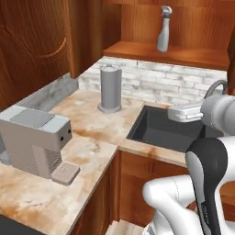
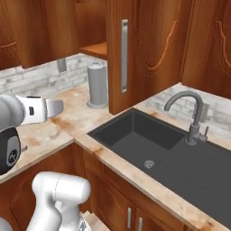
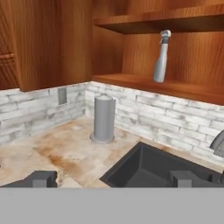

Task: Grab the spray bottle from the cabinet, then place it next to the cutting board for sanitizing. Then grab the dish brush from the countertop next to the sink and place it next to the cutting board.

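Note:
The spray bottle (image 3: 161,57) stands upright on the lower shelf of the open cabinet (image 3: 144,81). From the left base it shows high at the back, spray bottle (image 1: 164,30). My gripper (image 3: 113,179) is open with nothing between its fingertips (image 3: 41,178). It faces the shelf from well short of it, hovering by the sink (image 1: 160,131). The bottle sits above and far ahead of the fingers. Below runs the marble countertop (image 1: 92,147). The cutting board and the dish brush are out of view.
A tall plain grey cylinder (image 1: 110,88) stands on the counter under the shelf. A grey coffee machine (image 1: 34,137) sits at the near left. The open cabinet door (image 2: 140,49) with its silver handle hangs over the sink (image 2: 171,149), near the faucet (image 2: 191,113).

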{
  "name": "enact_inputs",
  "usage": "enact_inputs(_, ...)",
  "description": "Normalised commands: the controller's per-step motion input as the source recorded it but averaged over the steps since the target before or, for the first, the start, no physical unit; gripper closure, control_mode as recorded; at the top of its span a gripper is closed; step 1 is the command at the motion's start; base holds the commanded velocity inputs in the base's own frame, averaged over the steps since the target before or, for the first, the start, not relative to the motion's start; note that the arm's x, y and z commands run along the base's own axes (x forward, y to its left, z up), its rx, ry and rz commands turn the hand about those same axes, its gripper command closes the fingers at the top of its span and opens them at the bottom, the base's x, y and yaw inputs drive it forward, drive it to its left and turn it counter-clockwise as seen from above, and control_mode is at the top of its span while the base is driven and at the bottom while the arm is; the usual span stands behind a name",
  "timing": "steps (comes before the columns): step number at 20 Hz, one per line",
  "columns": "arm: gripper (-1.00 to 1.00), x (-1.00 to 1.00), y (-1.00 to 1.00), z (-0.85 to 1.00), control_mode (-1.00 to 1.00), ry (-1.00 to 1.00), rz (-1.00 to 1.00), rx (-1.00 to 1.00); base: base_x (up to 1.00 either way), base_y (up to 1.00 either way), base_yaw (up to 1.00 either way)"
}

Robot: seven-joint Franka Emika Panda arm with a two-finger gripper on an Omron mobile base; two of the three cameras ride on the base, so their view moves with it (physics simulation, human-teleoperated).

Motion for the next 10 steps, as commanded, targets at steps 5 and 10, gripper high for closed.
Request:
enact_inputs(5, -1.0, 0.0, 0.0, 0.0, 1.0, 0.0, 0.0, 0.0, 0.76, 0.17, -0.3)
enact_inputs(10, -1.0, 0.0, 0.0, 0.0, 1.0, 0.0, 0.0, 0.0, 0.54, -0.21, -0.2)
